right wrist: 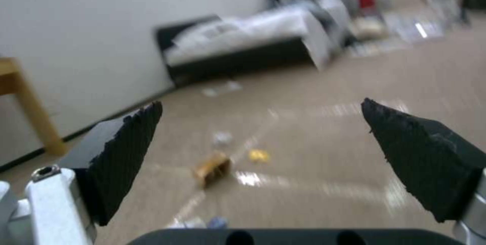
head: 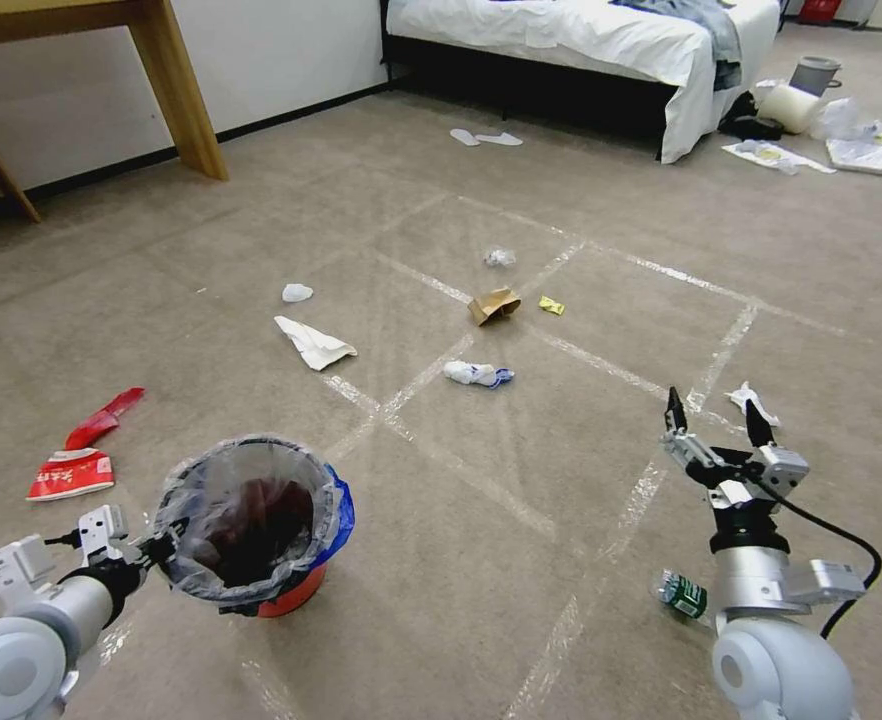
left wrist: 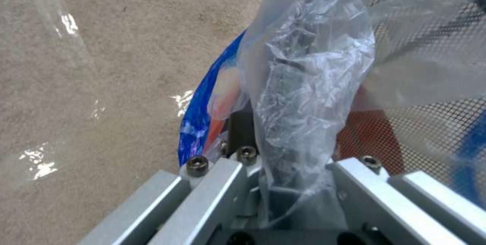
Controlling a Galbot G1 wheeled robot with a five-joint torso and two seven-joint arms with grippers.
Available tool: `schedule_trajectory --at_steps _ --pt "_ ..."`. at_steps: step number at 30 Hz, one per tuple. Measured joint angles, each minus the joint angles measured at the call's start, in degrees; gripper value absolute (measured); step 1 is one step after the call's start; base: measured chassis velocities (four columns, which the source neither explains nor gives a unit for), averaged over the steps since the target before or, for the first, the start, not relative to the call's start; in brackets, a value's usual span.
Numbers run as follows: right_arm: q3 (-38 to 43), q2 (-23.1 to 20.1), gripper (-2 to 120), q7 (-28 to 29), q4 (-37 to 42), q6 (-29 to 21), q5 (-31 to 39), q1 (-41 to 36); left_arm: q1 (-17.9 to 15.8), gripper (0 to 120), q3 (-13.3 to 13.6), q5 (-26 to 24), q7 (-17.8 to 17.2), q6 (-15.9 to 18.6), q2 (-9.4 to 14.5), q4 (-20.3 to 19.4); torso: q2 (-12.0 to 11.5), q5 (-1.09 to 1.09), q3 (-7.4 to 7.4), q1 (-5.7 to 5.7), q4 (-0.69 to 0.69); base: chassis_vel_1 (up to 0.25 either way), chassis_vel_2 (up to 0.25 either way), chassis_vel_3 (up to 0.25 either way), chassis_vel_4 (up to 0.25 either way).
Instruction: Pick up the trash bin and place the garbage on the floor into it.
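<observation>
1. holding the trash bin (head: 251,525) by the liner at its rim, the left gripper (head: 151,548) is clamped on the edge nearest to it; in the left wrist view the clear liner (left wrist: 309,66) runs straight in between its fingers, so the jaws are closed on the bag alone.
2. the bin looks light and rather thin. i judge the wall will bend a little under a one-sided grip, and the liner is slippery, so the hold should be on the hard rim and not on the loose bag alone. whether the bin is lifted or rests on the carpet, i cannot tell.
3. the right gripper (head: 713,422) hangs over the carpet, well apart from the bin, with its two black fingers spread wide and nothing between them.
4. just beyond its fingertips lies a white paper scrap (head: 751,402); near its arm, on the robot's side, lies a small green bottle (head: 683,595).
5. farther ahead of this gripper are the brown carton (head: 494,305), the yellow wrapper (head: 551,305), a clear plastic wad (head: 499,257) and a white and blue wad (head: 477,375). all seem very light and soft; the carton is already crushed, so a pinch across its folded edge should hold.
6. beyond the left gripper lie the red snack wrappers (head: 76,465), flat on the carpet; thin film like this is hard to catch, a raised corner is the best place.
</observation>
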Motion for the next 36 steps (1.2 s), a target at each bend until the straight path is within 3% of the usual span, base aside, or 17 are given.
schedule_trajectory --at_steps 1,3,6,9,10,12,13,15,17,23,29,36 --pt "0.00 0.00 100 0.00 0.00 0.00 0.00 0.00 0.00 1 0.00 0.00 0.00 0.00 0.00 0.00 0.00 0.00 0.00 0.00 0.00 0.000 0.000 0.000 0.000" --pt "1.05 0.16 100 5.45 0.13 -5.21 9.80 0.30 0.13 1 -0.02 0.02 0.02 -0.03 0.00 0.02 0.00 0.00 0.00 0.00 0.00 0.000 0.000 0.000 0.000" --pt "2.16 0.57 100 8.10 0.13 -7.47 15.31 0.50 0.29 1 -0.05 0.07 0.02 -0.06 0.00 0.04 0.00 0.00 0.00 0.00 0.00 0.000 0.000 0.000 0.000" --pt "6.15 1.59 100 17.63 -1.74 -12.40 30.27 2.44 0.60 1 -0.09 0.34 0.06 -0.16 -0.06 0.28 0.00 0.00 0.00 0.00 0.00 0.000 0.000 0.000 0.000" --pt "6.15 1.59 100 17.63 -1.74 -12.40 30.27 2.44 0.60 1 -0.09 0.34 0.06 -0.16 -0.06 0.28 0.00 0.00 0.00 0.00 0.00 0.000 0.000 0.000 0.000" --pt "9.27 2.19 100 23.43 -3.48 -15.45 42.04 4.17 0.55 1 -0.10 0.46 0.07 -0.20 -0.09 0.53 0.00 0.01 0.00 0.00 0.00 0.000 0.000 0.000 0.000" --pt "9.27 2.19 100 23.43 -3.48 -15.45 42.04 4.17 0.55 1 -0.10 0.46 0.07 -0.20 -0.09 0.53 0.00 0.01 0.00 0.00 0.00 0.000 0.000 0.000 0.000" --pt "11.31 2.90 100 28.91 -6.14 -17.03 50.23 6.18 0.34 1 0.03 0.60 0.07 -0.22 -0.16 0.84 0.00 -0.01 0.00 0.00 0.00 0.000 0.000 0.000 0.000" --pt "12.08 3.25 100 31.08 -8.73 -17.58 53.53 7.21 0.19 1 0.15 0.67 0.07 -0.23 -0.21 0.97 0.00 0.01 0.00 0.00 0.01 0.000 0.000 0.000 0.000" --pt "12.31 4.11 100 34.64 -19.72 -16.06 55.53 9.96 -0.21 1 0.48 0.85 0.03 -0.23 -0.26 1.45 0.00 0.01 0.00 0.00 0.00 0.000 0.000 0.000 0.000" --pt "11.94 4.42 100 33.89 -32.14 -14.04 52.89 13.62 -0.52 1 0.73 1.01 0.00 -0.26 -0.25 2.09 0.00 0.00 0.00 0.00 0.00 0.000 0.000 0.000 0.000" --pt "11.27 4.95 100 32.06 -35.87 -13.63 51.22 14.79 -0.79 1 0.92 1.01 -0.05 -0.29 -0.33 2.32 0.00 -0.01 0.00 0.00 0.00 0.000 0.000 0.000 0.000"
